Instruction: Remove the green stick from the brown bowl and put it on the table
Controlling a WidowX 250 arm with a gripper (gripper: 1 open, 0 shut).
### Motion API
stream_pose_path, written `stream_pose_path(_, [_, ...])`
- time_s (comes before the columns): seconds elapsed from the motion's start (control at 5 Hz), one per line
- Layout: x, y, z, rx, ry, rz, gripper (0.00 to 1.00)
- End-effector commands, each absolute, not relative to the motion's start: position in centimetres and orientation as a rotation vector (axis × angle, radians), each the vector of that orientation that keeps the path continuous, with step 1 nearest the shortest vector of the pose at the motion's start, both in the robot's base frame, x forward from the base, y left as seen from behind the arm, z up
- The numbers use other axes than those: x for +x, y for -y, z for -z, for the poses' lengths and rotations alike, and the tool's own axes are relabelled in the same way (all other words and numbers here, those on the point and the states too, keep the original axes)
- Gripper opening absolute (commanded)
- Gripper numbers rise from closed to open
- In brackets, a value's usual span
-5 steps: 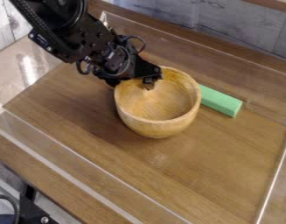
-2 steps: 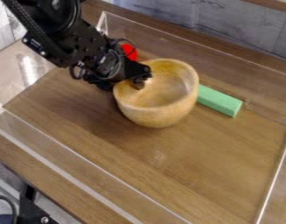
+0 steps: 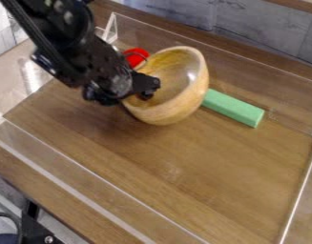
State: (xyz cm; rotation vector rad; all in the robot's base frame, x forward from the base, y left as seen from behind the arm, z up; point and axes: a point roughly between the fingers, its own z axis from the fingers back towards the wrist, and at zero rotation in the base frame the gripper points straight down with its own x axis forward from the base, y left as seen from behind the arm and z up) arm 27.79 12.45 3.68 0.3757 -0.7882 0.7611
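You see the wood-grain table (image 3: 158,176) edged by low clear walls. Note the mint-green stick (image 3: 234,108) lying flat directly on its surface, just beside the tilted brown bowl (image 3: 184,95).

Green stick (image 3: 232,108): one, flat, elongated, mint-green; lying on the table, just beside the bowl. Bowl (image 3: 171,87): one, round, light tan wood, thick rim; tilted, held at its rim. Table (image 3: 184,176): brown, wood-grain top, with low clear walls.
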Motion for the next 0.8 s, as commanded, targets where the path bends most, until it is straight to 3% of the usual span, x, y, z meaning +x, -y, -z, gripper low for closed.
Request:
stream_pose_path(0.0, [27.3, -11.7, -3.4, 0.387, 0.796, -0.784, 0.00])
stream_pose_path(0.6, [25.8, -10.4, -1.9, 0.418, 0.779, -0.893, 0.00])
